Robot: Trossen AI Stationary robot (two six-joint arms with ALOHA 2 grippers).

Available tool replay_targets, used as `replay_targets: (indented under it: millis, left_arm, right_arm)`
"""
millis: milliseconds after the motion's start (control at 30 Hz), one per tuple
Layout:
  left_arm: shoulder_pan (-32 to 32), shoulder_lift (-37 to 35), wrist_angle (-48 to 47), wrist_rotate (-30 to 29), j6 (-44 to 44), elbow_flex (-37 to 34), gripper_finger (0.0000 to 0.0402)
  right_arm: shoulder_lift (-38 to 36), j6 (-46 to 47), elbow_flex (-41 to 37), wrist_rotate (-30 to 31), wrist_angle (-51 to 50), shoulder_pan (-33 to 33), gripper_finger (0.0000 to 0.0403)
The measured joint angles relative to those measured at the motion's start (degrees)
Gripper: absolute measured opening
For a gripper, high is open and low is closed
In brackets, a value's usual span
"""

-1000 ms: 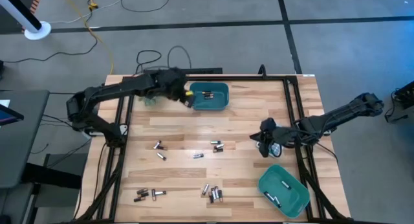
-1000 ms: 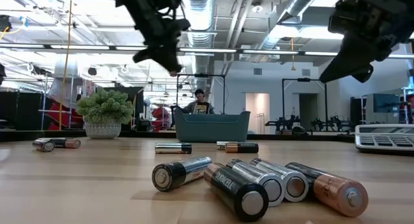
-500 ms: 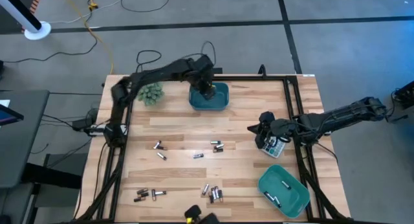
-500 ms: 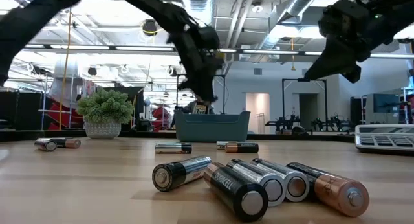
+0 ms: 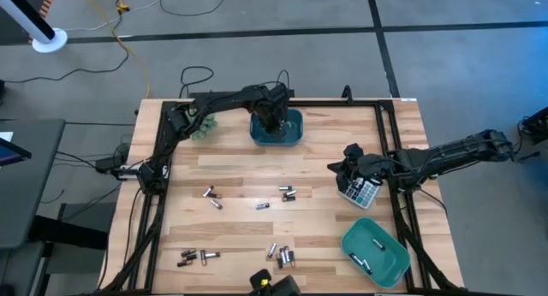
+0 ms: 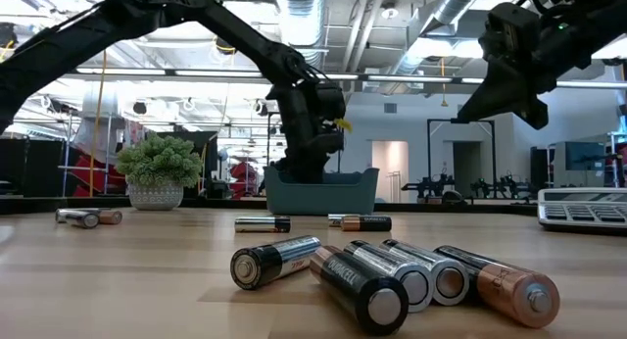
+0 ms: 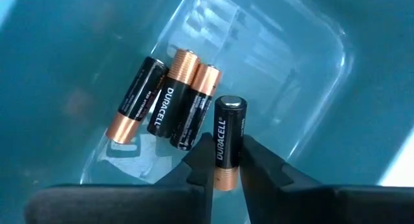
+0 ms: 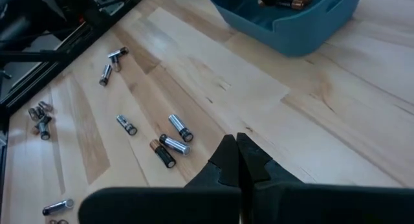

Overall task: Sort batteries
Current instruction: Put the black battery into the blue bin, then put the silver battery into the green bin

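Over the far teal bin (image 5: 289,127) hangs the left gripper (image 7: 226,160), clamped on one battery (image 7: 228,136) whose long axis runs along the fingers, pointing down at three batteries (image 7: 169,101) on the bin floor. Release looks like the next move, straight below. Loose batteries (image 5: 287,193) lie mid-bench, nearer the right gripper (image 8: 238,160), which hovers pressed together beside the calculator (image 5: 366,192)

left fingers (image 7: 204,160) clamp one battery (image 7: 228,141); three batteries (image 7: 165,101) lie in teal bin (image 7: 336,107)
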Motion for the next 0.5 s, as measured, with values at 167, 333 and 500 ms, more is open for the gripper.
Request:
replay_targets:
  millis: [167, 333, 500]
  left_arm:
    - [-0.1, 0.0, 0.7, -0.3, 0.9, -0.4, 0.0072]
    - [-0.1, 0.0, 0.7, -0.3, 0.5, -0.4, 0.008]
    - [-0.1, 0.0, 0.6, -0.3, -0.1, -0.4, 0.0081]
  right_arm:
    - [0.0, 0.0, 0.0, 0.0, 0.0, 0.0, 0.0]
    - [0.0, 0.0, 0.0, 0.0, 0.0, -0.3, 0.0]
    - [0.0, -0.1, 0.0, 0.0, 0.0, -1.1, 0.0]
